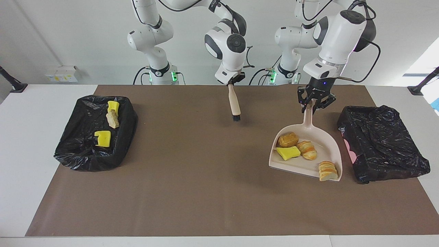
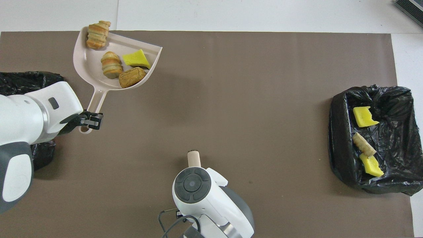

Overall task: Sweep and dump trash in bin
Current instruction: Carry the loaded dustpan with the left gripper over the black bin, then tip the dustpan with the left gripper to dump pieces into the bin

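Four pieces of trash (image 1: 301, 150) are carried in the dustpan (image 1: 325, 142), raised beside the empty bin (image 1: 382, 142); its handle points toward the robots. It is clasped by the left hand (image 1: 313, 104). The brush (image 1: 235, 104) is hung bristles-down, clenched in the right hand (image 1: 232, 81).

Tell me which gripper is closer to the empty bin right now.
Left. The left gripper holds the dustpan by its handle right beside the empty bin; the right gripper holds the brush over mid-table.
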### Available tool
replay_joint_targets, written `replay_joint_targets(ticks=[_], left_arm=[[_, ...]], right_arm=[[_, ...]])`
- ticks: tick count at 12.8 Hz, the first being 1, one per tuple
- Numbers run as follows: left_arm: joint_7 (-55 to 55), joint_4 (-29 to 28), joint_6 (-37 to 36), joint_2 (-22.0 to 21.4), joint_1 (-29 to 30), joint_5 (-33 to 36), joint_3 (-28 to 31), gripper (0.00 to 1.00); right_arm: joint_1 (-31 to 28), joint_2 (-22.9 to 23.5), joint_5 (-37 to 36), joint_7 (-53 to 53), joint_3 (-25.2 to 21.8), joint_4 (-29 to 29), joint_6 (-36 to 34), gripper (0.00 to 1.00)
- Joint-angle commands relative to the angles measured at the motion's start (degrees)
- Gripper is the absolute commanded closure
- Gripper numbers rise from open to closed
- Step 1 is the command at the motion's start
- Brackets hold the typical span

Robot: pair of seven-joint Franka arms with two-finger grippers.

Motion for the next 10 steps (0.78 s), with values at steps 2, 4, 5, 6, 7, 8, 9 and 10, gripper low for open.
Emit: replay_joint_targets(ticks=[2, 4, 5, 6, 7, 8, 9, 10], left_arm=[[-5.3, 10.2, -13.9, -0.3, 0.7, -0.7, 0.9, 1.00], [-6.0, 13.0, -17.7, -0.2, 1.2, -1.1, 2.7, 1.00], [-7.1, 13.8, -18.7, -0.1, 1.6, -1.6, 4.6, 1.00], [-7.3, 14.4, -19.0, 0.1, 2.7, -2.1, 5.9, 1.00], [-7.5, 14.4, -19.5, 0.2, 5.4, -2.4, 6.1, 1.00], [-7.5, 14.7, -20.9, 0.4, 8.4, -2.4, 6.0, 1.00], [-6.4, 14.8, -22.9, 0.1, 11.6, -2.2, 6.1, 1.00], [-4.8, 14.8, -24.8, 0.1, 15.2, -2.0, 6.2, 1.00]], right_arm=[[2.0, 2.7, 0.5, 6.1, 0.0, 0.0, 3.9, 1.00], [2.9, 3.5, 0.5, 8.0, 0.0, -0.9, 5.7, 1.00], [3.4, 3.6, 0.5, 9.1, 0.0, -1.7, 6.9, 1.00], [4.1, 3.5, 0.6, 9.5, 0.0, -2.7, 8.7, 1.00], [4.1, 3.4, 0.6, 9.5, 0.0, -3.3, 9.7, 1.00], [4.1, 3.4, 0.7, 9.4, 0.0, -3.6, 10.1, 1.00], [4.1, 3.3, 0.9, 9.4, 0.0, -3.9, 10.4, 1.00], [4.1, 3.3, 1.0, 9.3, 0.0, -4.0, 10.4, 1.00]])
